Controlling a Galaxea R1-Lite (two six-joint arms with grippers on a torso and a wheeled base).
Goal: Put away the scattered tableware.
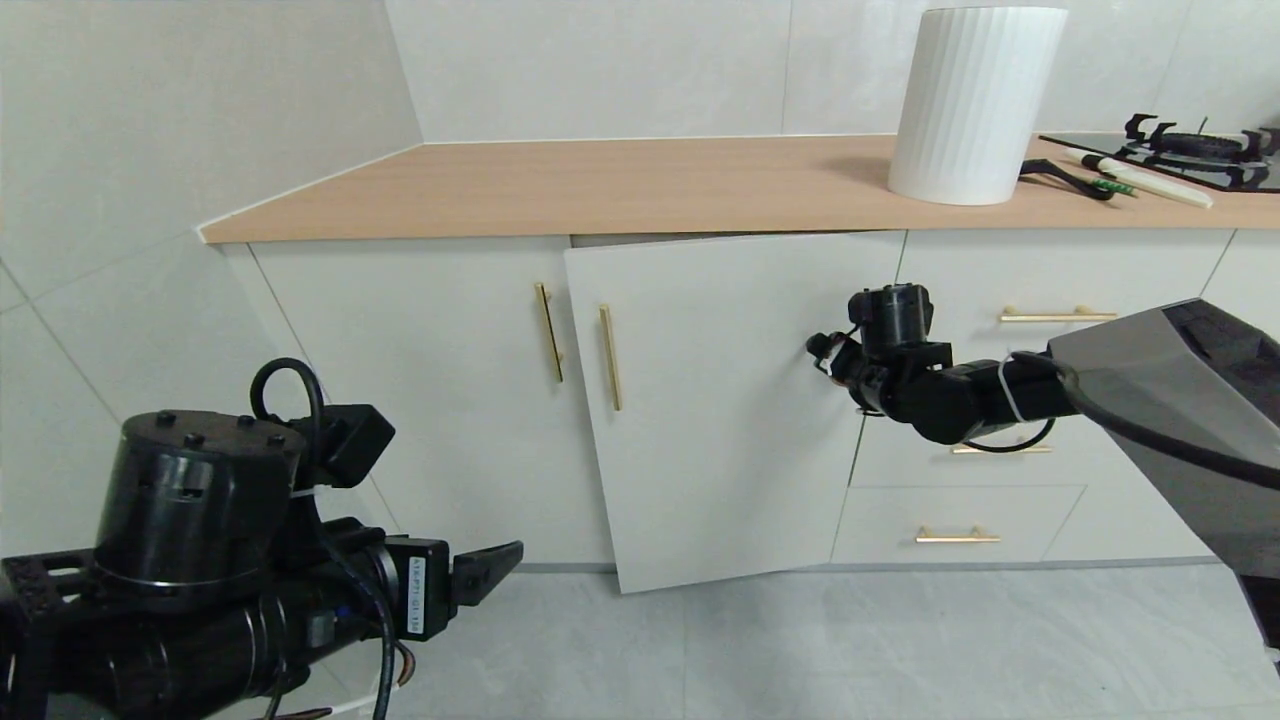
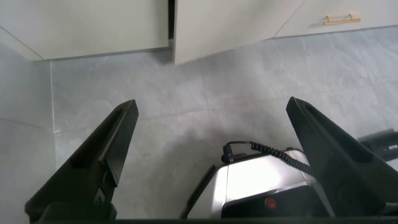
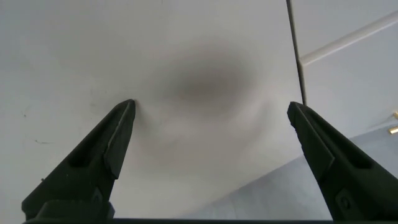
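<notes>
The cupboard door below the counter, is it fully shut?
No, the cupboard door stands ajar, its handle edge swung out from the cabinet front with a dark gap along its top.

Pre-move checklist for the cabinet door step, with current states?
1. Right gripper open: ok, jaws spread, empty.
2. Right gripper at door handle: not ok, it faces the bare panel of the cabinet door, away from the handle.
3. Door open enough: not ok, only ajar.
4. Left gripper clear: ok, open, empty, well above the floor.
5. Tableware picked up: not ok, utensils lie on the countertop.
6. Space inside cabinet: cannot tell, hidden.
</notes>
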